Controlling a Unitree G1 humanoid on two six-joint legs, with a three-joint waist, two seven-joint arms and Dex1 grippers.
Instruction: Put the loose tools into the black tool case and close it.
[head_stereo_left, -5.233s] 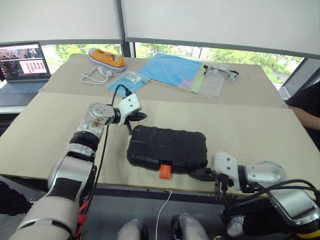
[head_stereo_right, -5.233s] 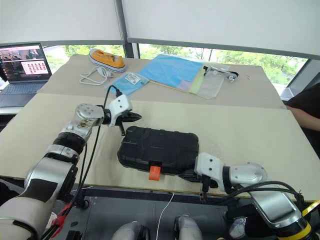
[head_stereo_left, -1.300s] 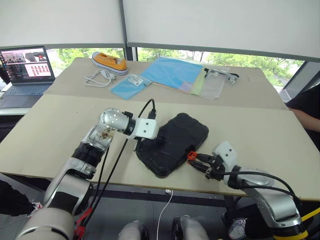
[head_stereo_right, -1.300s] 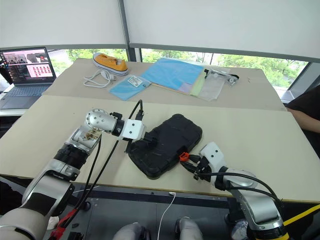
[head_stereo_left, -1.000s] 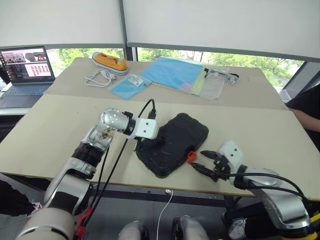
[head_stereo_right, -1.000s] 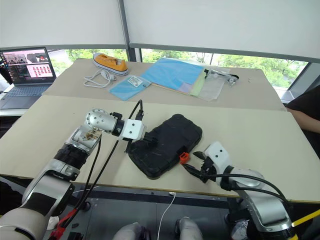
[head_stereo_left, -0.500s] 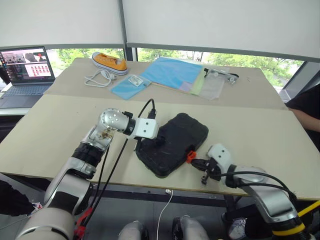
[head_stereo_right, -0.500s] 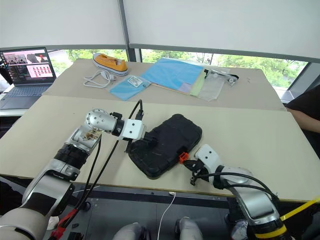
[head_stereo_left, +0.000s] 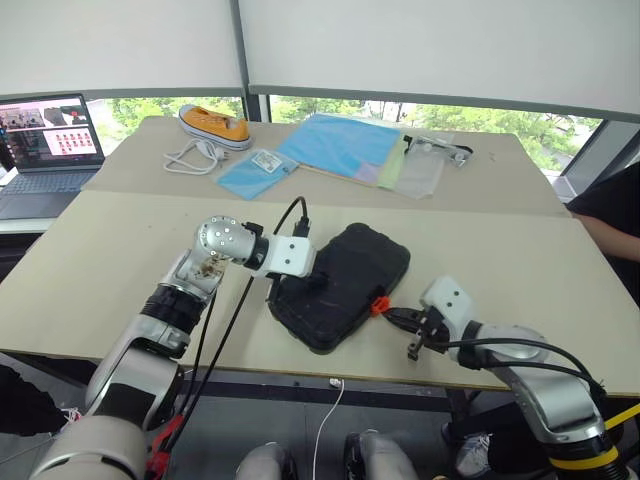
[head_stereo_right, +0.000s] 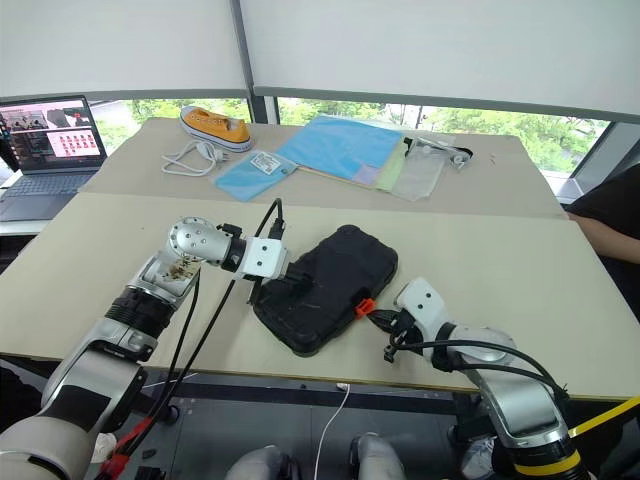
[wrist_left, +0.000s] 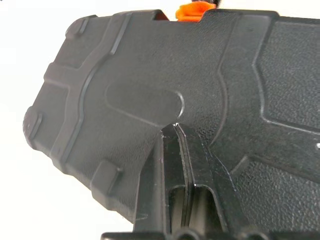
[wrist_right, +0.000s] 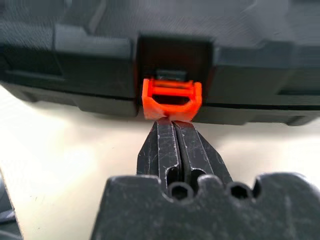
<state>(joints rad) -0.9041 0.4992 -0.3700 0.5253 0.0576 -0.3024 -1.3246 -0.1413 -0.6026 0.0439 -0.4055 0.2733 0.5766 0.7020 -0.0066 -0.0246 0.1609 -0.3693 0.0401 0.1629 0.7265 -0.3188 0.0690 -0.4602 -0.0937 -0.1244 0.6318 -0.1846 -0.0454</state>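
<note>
While I am looking down over my arms, I am noting these things:

Case: the black tool case (head_stereo_left: 340, 285) is lying closed on the worktop (head_stereo_left: 120, 250), turned at an angle, near the front edge.

Latch: the small orange latch (wrist_right: 171, 98) is sitting on the side of the case that is facing my right arm, and it is hanging open below its recess.

Left pincer: my left pincer (wrist_left: 176, 131) is clenched, holding nothing, and its tips are pressing on the lid of the case.

Right pincer: my right pincer (wrist_right: 172, 123) is also clenched and empty; its tips are touching the lower edge of the latch, low over the worktop.

Far side of worktop: an orange shoe (head_stereo_left: 214, 122) with a white cord (head_stereo_left: 190, 155) beside it, a blue folder (head_stereo_left: 340, 142), a small blue card (head_stereo_left: 254, 172) and a clear plastic bag (head_stereo_left: 425, 165) are lying well apart from the case.

Left edge: a laptop (head_stereo_left: 42, 140) is standing open with its screen lit.

Right edge: a person's dark sleeve (head_stereo_left: 608, 205) is showing beside the worktop.
</note>
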